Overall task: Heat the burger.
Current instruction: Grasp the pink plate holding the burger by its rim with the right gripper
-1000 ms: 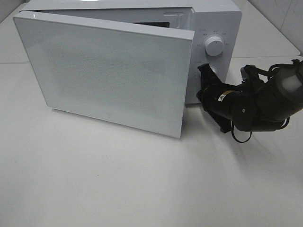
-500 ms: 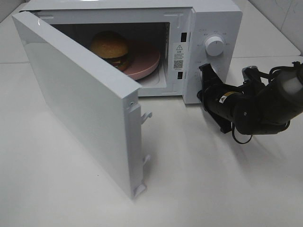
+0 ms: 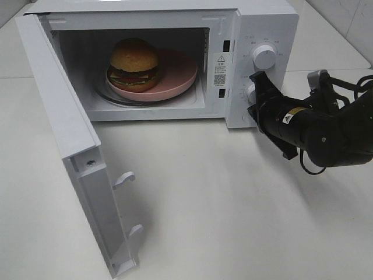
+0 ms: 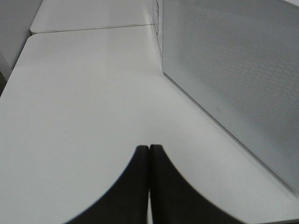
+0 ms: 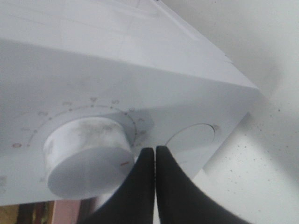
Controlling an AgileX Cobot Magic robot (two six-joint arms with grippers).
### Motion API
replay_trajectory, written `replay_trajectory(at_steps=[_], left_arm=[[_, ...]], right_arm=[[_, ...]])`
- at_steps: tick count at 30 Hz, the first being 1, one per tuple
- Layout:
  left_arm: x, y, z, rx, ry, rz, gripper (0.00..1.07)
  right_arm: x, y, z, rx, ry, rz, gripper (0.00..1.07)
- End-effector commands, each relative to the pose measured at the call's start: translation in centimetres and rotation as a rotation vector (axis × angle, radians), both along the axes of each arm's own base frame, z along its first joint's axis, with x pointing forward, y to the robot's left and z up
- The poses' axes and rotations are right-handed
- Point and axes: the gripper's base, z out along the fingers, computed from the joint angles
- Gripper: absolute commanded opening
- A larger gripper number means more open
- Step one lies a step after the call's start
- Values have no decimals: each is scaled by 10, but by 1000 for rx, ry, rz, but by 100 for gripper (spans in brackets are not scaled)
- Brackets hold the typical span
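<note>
The burger (image 3: 134, 61), with its golden bun and lettuce, rests on a pink plate (image 3: 178, 74) inside the open white microwave (image 3: 268, 23). The door (image 3: 70, 134) stands swung wide to the left. My right gripper (image 3: 255, 87) is shut and empty, its tips right at the control panel. In the right wrist view the right gripper (image 5: 154, 150) sits between the lower knob (image 5: 86, 151) and the round door button (image 5: 192, 139). My left gripper (image 4: 149, 148) is shut and empty over the bare table, beside the door's outer face (image 4: 233, 79). The exterior view does not show it.
The upper knob (image 3: 264, 57) sits above my right gripper on the panel. The open door reaches far out over the front left of the white table (image 3: 221, 221). A seam in the table (image 4: 93, 29) runs behind the microwave.
The microwave door has swung from almost shut to wide open, uncovering the burger and plate. My right arm has drawn slightly back to the right.
</note>
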Motion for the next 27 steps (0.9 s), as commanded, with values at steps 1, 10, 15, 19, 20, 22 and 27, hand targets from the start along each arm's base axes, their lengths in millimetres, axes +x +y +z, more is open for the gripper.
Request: replay_trajectory(at_steps=[1, 10, 15, 19, 20, 22, 27], left_arm=[[0, 0, 1, -1, -17, -1, 0], [0, 0, 1, -1, -17, -1, 0], [0, 0, 1, -1, -17, -1, 0], [0, 0, 1, -1, -17, -1, 0], [0, 0, 1, -1, -17, -1, 0], [0, 0, 1, -1, -17, -1, 0], [0, 0, 1, -1, -17, -1, 0]], right_arm=[[-5, -1, 8, -195, 31, 112, 0], [-17, 0, 23, -595, 44, 394, 3], [-25, -2, 30, -800, 53, 557, 4], [-31, -4, 32, -899, 72, 656, 5], [-35, -5, 32, -944, 95, 714, 5], [-37, -5, 32, -964, 110, 746, 5], [-45, -5, 36, -1021, 241, 925, 6]])
